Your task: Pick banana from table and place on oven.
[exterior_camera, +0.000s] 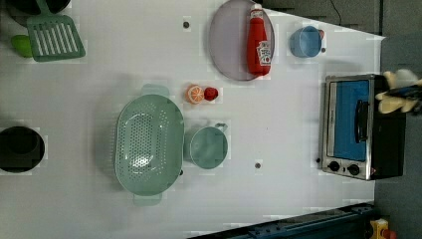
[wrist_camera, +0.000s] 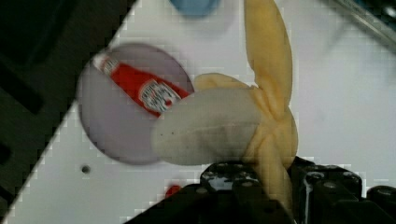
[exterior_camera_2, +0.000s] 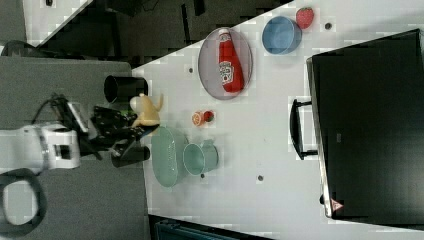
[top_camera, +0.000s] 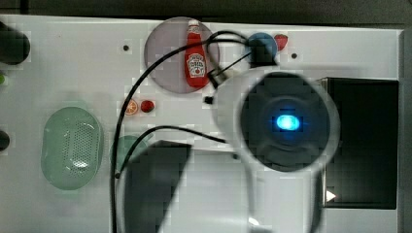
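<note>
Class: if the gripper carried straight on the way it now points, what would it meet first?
Probably the table near the plate, its held banana touching first; depth unclear.

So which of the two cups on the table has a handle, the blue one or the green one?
The green cup, standing right beside the green colander: a small handle sticks out from its rim. The blue cup, near the ketchup plate, shows a plain round rim.

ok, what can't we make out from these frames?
- Top view: the arm's body covers the hand and banana, and hides part of the oven.
- Left view: the banana is at the picture's right edge overlapping the oven's upper right corner; the hand holding it is cut off.
- Wrist view: the banana hides part of the ketchup bottle; the blue cup is cut off by the edge.
</note>
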You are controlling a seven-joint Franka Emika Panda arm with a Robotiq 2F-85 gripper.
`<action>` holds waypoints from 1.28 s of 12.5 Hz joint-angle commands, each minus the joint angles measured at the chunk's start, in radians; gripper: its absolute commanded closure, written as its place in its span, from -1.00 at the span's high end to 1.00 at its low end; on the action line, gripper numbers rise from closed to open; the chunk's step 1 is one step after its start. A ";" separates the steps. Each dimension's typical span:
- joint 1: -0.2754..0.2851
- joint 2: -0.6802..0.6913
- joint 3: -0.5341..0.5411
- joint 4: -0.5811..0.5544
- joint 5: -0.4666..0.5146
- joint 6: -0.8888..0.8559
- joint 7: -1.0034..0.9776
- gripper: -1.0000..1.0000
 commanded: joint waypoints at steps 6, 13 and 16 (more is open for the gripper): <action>-0.077 0.106 -0.334 -0.001 -0.020 0.000 -0.381 -0.57; -0.087 0.337 -0.530 0.062 -0.028 0.192 -0.800 -0.57; -0.092 0.376 -0.558 0.081 -0.024 0.192 -0.920 -0.47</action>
